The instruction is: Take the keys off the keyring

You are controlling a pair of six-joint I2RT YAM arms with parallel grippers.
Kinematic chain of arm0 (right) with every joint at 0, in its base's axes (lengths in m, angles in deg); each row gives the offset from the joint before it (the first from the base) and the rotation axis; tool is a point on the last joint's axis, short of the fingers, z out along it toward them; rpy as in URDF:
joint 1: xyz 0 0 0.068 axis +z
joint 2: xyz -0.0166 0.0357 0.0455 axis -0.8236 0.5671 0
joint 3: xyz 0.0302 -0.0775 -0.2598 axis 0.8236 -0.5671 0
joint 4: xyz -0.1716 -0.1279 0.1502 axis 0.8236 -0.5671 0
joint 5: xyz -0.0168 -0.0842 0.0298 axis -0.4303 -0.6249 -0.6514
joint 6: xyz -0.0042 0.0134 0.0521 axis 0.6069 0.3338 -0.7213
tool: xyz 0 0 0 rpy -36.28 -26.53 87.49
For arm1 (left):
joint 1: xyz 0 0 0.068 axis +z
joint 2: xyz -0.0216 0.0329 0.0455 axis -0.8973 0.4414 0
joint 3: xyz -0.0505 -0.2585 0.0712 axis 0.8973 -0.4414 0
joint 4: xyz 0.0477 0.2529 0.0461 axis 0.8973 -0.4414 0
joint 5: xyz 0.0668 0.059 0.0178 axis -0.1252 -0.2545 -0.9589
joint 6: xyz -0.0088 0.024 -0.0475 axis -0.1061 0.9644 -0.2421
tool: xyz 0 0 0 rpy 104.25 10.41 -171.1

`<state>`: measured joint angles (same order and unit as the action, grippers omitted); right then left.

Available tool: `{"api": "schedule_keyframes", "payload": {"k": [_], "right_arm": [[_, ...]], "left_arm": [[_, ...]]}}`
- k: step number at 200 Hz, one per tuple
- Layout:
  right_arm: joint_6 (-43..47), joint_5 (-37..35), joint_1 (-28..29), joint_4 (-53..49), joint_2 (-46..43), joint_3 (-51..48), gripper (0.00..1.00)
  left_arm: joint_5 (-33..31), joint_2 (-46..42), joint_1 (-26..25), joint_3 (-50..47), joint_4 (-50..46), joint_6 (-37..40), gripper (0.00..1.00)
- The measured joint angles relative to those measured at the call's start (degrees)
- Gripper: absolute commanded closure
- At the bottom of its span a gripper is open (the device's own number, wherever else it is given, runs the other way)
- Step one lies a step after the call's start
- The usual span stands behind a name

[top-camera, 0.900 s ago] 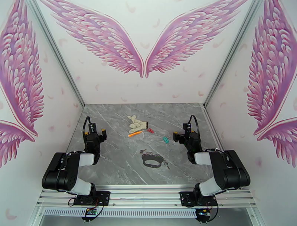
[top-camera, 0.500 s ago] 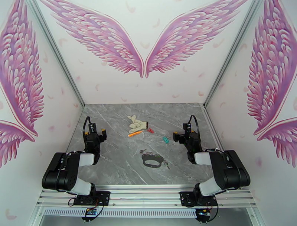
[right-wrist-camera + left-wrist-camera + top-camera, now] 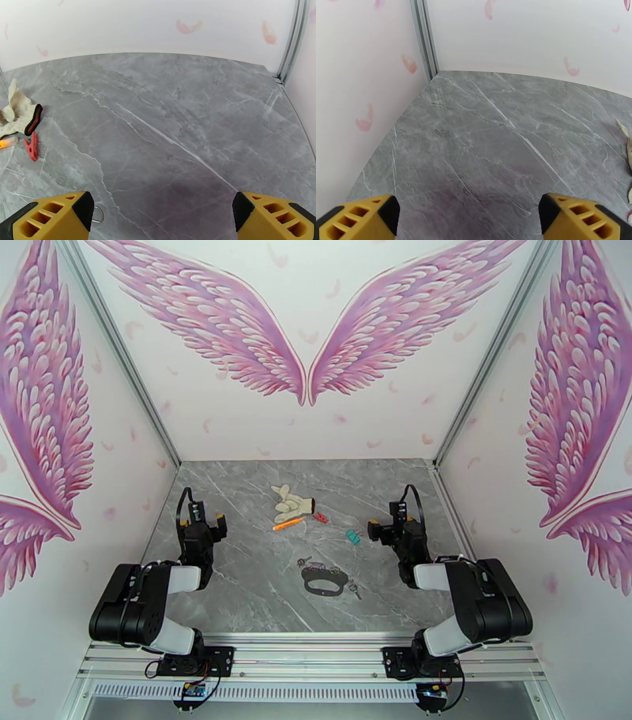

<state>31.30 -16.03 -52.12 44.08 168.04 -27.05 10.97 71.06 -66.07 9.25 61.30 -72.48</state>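
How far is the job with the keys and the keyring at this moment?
Done: nothing visible; the keys lie against the keyring, seemingly attached. In hand: nothing; the left gripper and the right gripper are open, empty, away from it. Left: grasp the keyring and take off every key.

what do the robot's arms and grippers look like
Both match: the left arm and right arm have chunky black joints with white link sections, and a black cable loops over each wrist. The left gripper and right gripper have blocky yellow fingers with slotted holes and black inner pads.
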Motion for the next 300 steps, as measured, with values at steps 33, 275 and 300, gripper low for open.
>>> {"api": "schedule_keyframes", "payload": {"k": [33,275,300], "right_arm": [[0.0,0.0,0.0,0.0,0.0,0.0,0.01],[-25.0,2.7,0.2,-57.5,-32.3,15.6,0.01],[-26.0,5.7,0.7,-63.6,-31.9,17.7,0.01]], "left_arm": [[0.0,0.0,0.0,0.0,0.1,0.0,0.01],[13.8,-34.3,-2.7,11.3,-54.2,-33.3,0.01],[15.4,-34.4,-11.1,12.3,-57.2,-33.4,0.01]]}}
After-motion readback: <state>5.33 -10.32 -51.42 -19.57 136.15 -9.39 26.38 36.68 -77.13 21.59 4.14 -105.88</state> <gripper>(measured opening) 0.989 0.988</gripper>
